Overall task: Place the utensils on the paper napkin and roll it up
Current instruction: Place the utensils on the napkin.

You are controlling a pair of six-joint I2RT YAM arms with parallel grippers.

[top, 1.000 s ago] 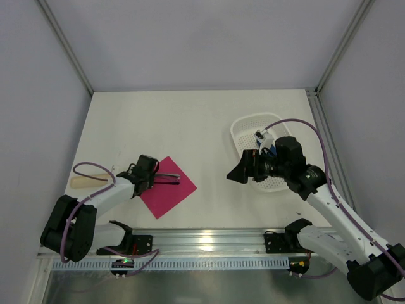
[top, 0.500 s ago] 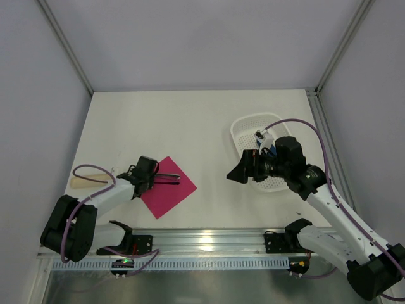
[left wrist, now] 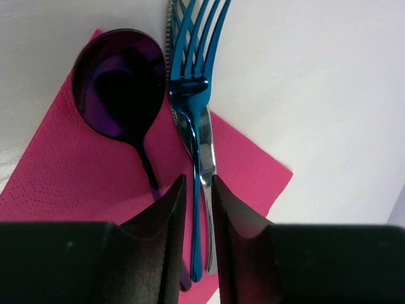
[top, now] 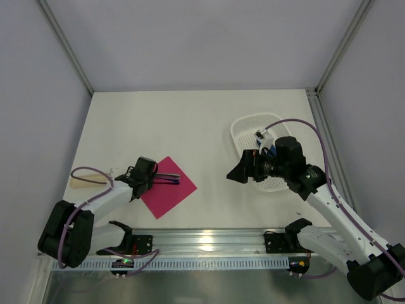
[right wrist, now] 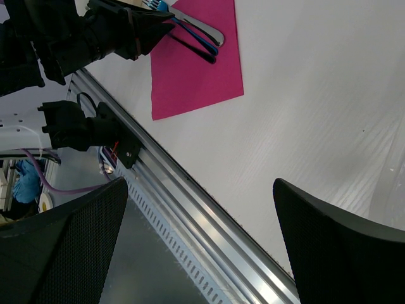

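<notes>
Entry: table setting. The laying-down looks all but complete, and rolling is not yet begun. Paper napkin (top: 168, 188): magenta, flat and unrolled, set cornerwise on the near-left part of the white table (top: 190, 120). Utensils (top: 168, 179): three, lying side by side on the napkin's far part. Spoon (left wrist: 117, 82): dark purple, on the left. Fork (left wrist: 193, 82): blue-sheened, just beside the spoon. Knife (left wrist: 207, 136): beneath the fork and touching it. The fork tines and knife tip overhang the napkin's edge onto bare table. Left gripper (left wrist: 199, 190): low over the napkin, jaws narrowly parted astride the fork handle, the gap a little wider than the handle. This reads as a letting-go, not a pinch. Right gripper (right wrist: 201, 190): spread wide with nothing between, in the air well apart from the napkin, by the white basket (top: 243, 130). Next move, by judgement: lift the left gripper clear without dragging the handles, then catch a napkin corner or edge and turn it over the utensils. The thin paper lies flat on the table and offers little to grip, so the other arm may need to steady the bundle. Not made out: most of the knife, hidden under the fork; whether the pads graze the fork handle; and the basket's contents, largely covered by the right arm. From above the utensils show only as thin silver and dark-blue streaks.
</notes>
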